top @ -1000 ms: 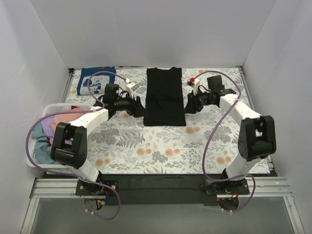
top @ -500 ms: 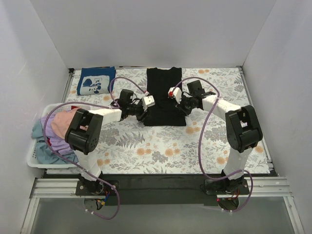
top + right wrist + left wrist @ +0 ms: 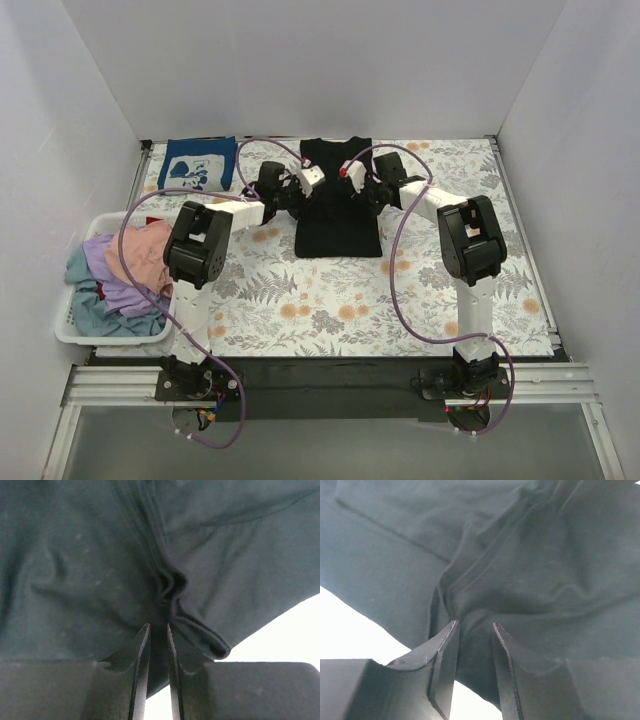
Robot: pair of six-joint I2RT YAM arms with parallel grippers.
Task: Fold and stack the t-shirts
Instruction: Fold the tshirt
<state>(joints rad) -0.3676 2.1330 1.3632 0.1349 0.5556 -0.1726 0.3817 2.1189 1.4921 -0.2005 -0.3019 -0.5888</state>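
Toward 12 o'clock, left claw [image 3: 475,629] and right claw [image 3: 158,629] are both over the plain black cloth t-shirt [image 3: 338,228].

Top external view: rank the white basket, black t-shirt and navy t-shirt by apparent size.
1. white basket, though nearer the camera, so unsure
2. black t-shirt
3. navy t-shirt, folded, clearly smallest

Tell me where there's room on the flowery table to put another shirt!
Biggest bare patch: the flowery cover in front, between the black t-shirt and the arm bases. Another sits far right, by the wall. Crowded: the back middle, where the left gripper and right gripper are over that shirt, near the navy t-shirt, and the full basket.
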